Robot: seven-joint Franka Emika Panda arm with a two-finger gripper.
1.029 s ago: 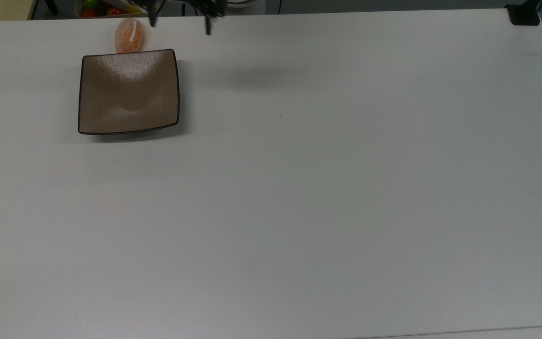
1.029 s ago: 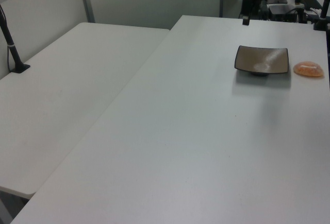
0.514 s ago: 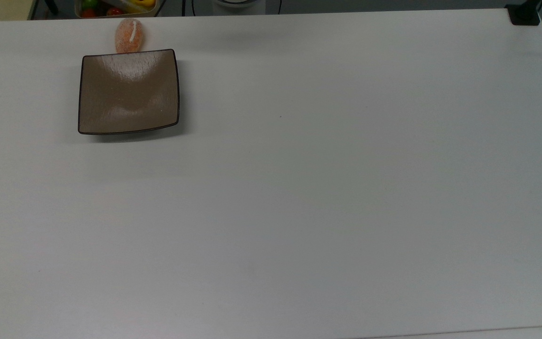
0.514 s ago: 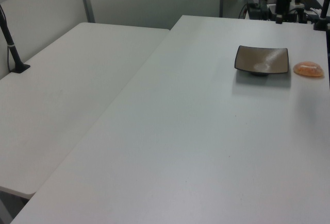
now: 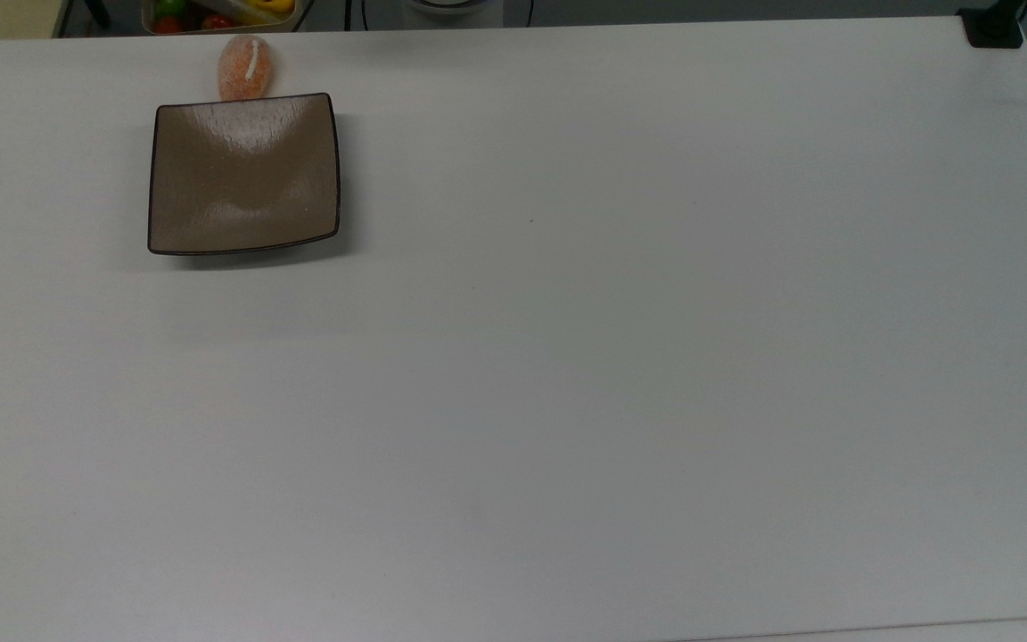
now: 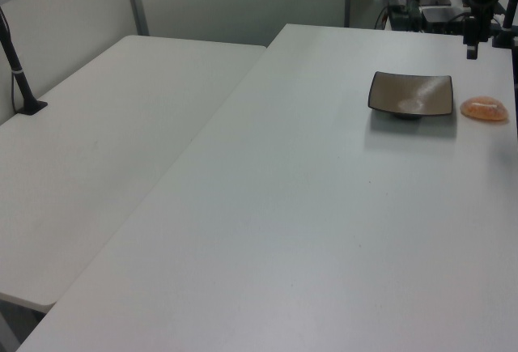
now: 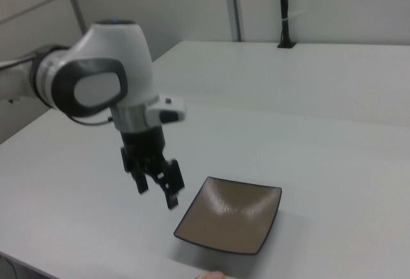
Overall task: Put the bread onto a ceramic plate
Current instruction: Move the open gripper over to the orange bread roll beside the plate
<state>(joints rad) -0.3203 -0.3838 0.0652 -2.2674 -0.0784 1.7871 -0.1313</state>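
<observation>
Sitting on the white table (image 5: 620, 357) just off the plate, the bread (image 5: 244, 67) is an oval orange-tan bun w/ one white stripe along its top; in the top view it lies right behind the ceramic plate's far edge, touching or nearly so, can't tell which. In the left view the bread (image 6: 484, 109) is just beside the plate on the left view's right, w/ a thin strip of table between them. In the right view only a sliver of it (image 7: 211, 275) peeks in at the bottom edge, in front of the plate. Ceramic plate (image 5: 244, 174) is glossy brown, square, dark thin rim, rounded corners, edges turned up a bit, nothing on it; seen too in the left view (image 6: 411, 95) and right view (image 7: 229, 223). Gripper (image 7: 155, 192) hangs above the table at the right view's left of the plate, apart from it, fingers parted all the way w/ nothing between them; one finger (image 7: 171, 198) reaches lower in that view. White & grey arm (image 7: 96, 83) rises behind it. In the left view the gripper (image 6: 471, 47) is at the far table edge, above and behind the bread. Bin of coloured fruit (image 5: 219, 12) sits past the table's far edge in the top view. Black post (image 6: 18, 65) stands on the second table at the left view's left.
</observation>
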